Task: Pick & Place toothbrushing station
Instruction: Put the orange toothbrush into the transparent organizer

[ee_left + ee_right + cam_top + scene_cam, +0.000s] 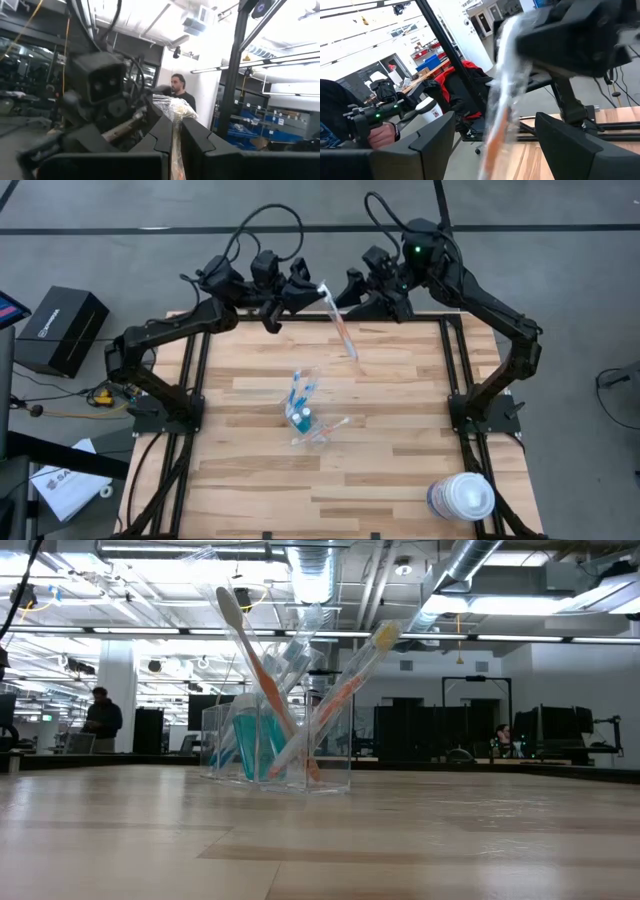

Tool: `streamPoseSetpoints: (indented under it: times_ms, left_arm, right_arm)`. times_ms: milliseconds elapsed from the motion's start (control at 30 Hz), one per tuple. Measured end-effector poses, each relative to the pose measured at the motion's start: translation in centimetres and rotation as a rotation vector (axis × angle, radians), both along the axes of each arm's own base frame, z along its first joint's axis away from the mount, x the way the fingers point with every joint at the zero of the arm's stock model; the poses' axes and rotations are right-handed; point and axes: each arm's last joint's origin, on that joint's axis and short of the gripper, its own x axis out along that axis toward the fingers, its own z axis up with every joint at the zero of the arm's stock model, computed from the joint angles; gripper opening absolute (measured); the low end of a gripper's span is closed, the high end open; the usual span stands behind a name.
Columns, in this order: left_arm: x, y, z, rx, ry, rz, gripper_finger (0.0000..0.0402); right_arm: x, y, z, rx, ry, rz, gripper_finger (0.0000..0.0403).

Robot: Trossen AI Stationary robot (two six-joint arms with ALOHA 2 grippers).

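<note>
A clear plastic cup stands mid-table, holding orange, white and blue toothbrushes and teal tubes that lean out over its rim. At the far edge my left gripper is shut on a toothbrush in a clear wrapper. My right gripper faces it from the right and is open. Its fingers stand on either side of the wrapped brush, apart from it. Neither gripper shows in the low view. My left gripper pinches the wrapped toothbrush between its two fingers near the upper end, and the crinkled wrapper tip sticks out above them. The fingers come from the table's left and lie across the brush. The brush hangs slanting down, its lower end over the table.
A big round white-lidded tub stands at the near right corner. A black box and papers lie off the table to the left. People show in the room beyond. Bare wood lies around the cup.
</note>
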Motion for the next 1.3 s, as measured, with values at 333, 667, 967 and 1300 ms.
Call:
streamPoseSetpoints:
  times_ms: [333,667,967,1300]
  left_arm:
    - [0.18,0.27,-0.23,0.003,0.012,0.001,0.0008]
    - [0.35,-0.31,-0.23,0.009,0.004,-0.024,0.0008]
    - [0.36,-0.44,-0.19,0.008,0.001,-0.029,0.0008]
    - [0.34,-0.49,-0.15,0.014,-0.002,-0.037,0.0007]
  right_arm:
    - [0.95,0.6,-0.48,0.024,0.022,0.028,0.0264]
    - [0.93,0.61,-0.06,0.012,-0.014,0.021,0.0214]
    - [0.9,0.62,-0.02,0.022,-0.01,0.021,0.0158]
    - [0.9,0.62,-0.03,0.029,-0.005,0.021,0.0113]
